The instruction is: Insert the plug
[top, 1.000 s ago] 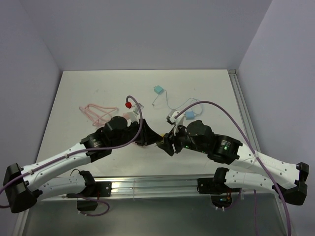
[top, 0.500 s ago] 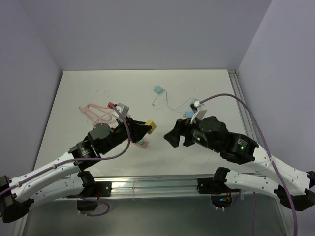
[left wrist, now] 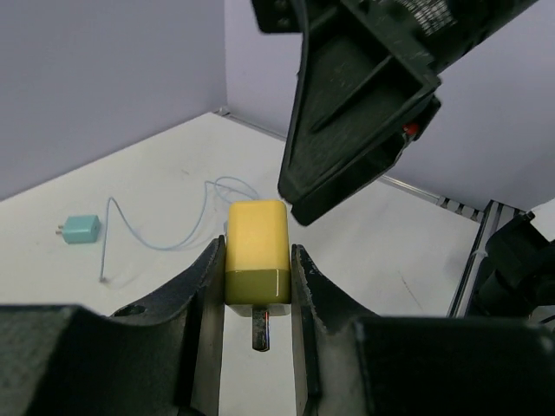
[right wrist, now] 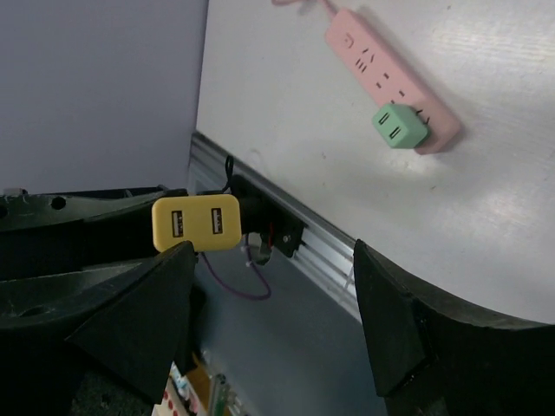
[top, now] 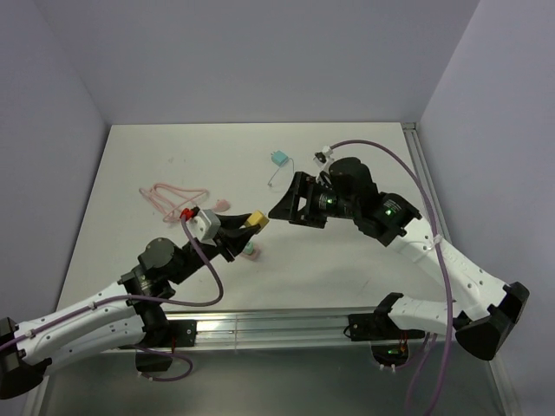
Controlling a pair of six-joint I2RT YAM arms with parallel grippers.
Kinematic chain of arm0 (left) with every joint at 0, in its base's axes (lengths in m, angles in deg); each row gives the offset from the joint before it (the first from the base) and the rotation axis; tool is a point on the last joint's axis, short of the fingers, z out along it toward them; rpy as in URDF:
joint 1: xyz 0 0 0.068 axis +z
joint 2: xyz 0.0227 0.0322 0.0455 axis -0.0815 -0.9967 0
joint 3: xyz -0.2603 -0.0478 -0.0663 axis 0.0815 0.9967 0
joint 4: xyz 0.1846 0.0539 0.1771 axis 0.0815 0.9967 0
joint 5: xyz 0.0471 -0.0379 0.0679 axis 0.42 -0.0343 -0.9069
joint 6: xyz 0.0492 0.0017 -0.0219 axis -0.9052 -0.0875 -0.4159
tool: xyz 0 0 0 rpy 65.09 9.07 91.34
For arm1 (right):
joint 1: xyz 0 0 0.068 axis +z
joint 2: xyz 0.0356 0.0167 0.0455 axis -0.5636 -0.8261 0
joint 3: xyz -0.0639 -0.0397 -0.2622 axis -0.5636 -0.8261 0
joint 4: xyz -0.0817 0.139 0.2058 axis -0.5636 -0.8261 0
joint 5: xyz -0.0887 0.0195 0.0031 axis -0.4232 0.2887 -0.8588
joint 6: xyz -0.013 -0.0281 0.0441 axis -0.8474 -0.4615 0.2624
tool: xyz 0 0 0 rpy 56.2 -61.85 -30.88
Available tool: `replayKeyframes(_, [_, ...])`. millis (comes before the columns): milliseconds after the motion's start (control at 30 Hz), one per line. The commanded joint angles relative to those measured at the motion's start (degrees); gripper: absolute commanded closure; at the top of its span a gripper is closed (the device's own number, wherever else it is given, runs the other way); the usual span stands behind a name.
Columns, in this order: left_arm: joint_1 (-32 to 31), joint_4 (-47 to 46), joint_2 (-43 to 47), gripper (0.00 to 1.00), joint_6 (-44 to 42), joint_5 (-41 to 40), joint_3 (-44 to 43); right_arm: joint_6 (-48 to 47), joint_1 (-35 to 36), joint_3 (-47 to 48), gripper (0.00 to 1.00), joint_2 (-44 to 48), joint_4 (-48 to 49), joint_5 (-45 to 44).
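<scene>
My left gripper (top: 253, 222) is shut on the yellow plug (top: 257, 220) and holds it above the table; in the left wrist view the plug (left wrist: 257, 251) sits between the fingers with a metal prong pointing down. The pink power strip (right wrist: 390, 62) lies on the table with a green plug (right wrist: 400, 126) in it. In the top view the strip (top: 222, 204) is mostly hidden under my left gripper, with the green plug (top: 250, 252) showing. My right gripper (top: 290, 208) is open and empty, just right of the yellow plug (right wrist: 196, 222), facing its two USB ports.
A teal adapter (top: 278, 159) with a thin blue cable lies at the far middle of the table. The strip's pink cable (top: 169, 195) loops at the left. A metal rail (top: 277, 329) runs along the near edge. Walls stand left, right and behind.
One second ago both grippers met at the yellow plug. They have since parted: the left holds the plug and has drawn back and left, the right has opened and now sits just beside the plug.
</scene>
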Motion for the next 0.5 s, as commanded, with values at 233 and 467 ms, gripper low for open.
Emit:
replayKeyframes(233, [-0.4, -4.2, 0.6, 1.0, -5.6, 5.9, -1.3, 1.9, -0.1, 0.9, 0.23, -1.2, 9.1, 11.2])
replayKeyframes(467, [-0.5, -3.3, 0.6, 1.0, -5.6, 8.0, -1.4, 0.0, -0.1, 2.3, 0.28, -3.2, 8.6, 14.9])
